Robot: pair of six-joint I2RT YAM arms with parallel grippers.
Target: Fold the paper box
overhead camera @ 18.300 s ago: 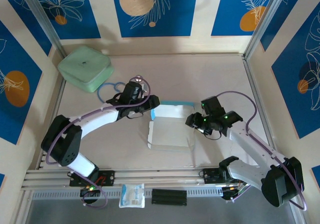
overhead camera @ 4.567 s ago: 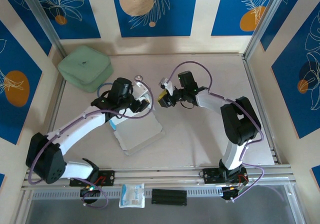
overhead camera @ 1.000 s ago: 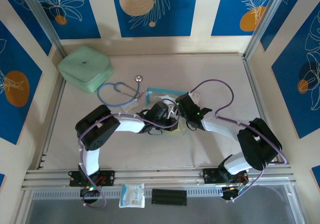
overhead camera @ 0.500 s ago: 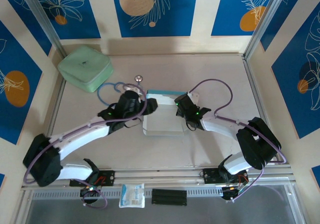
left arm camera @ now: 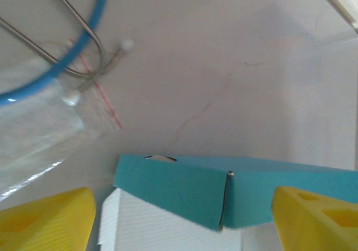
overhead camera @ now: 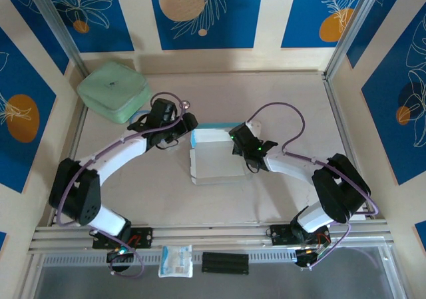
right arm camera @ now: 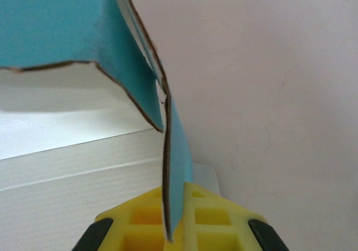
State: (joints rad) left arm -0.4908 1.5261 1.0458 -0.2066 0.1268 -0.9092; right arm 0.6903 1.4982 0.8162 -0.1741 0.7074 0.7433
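Right wrist view: right gripper [right arm camera: 168,224] pinches the paper box [right arm camera: 72,33] flap, likely to stand it up; left gripper [left arm camera: 179,220] moves, fingers apart, at ten o'clock.

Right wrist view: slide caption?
Right hand pinches an upright flap of the teal-and-white thin card paper box.

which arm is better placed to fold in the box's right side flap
Right, likely. The right hand sits at the right edge of the paper box, with the upright teal flap against its yellow finger. The left hand is open at the far-left corner, holding nothing.
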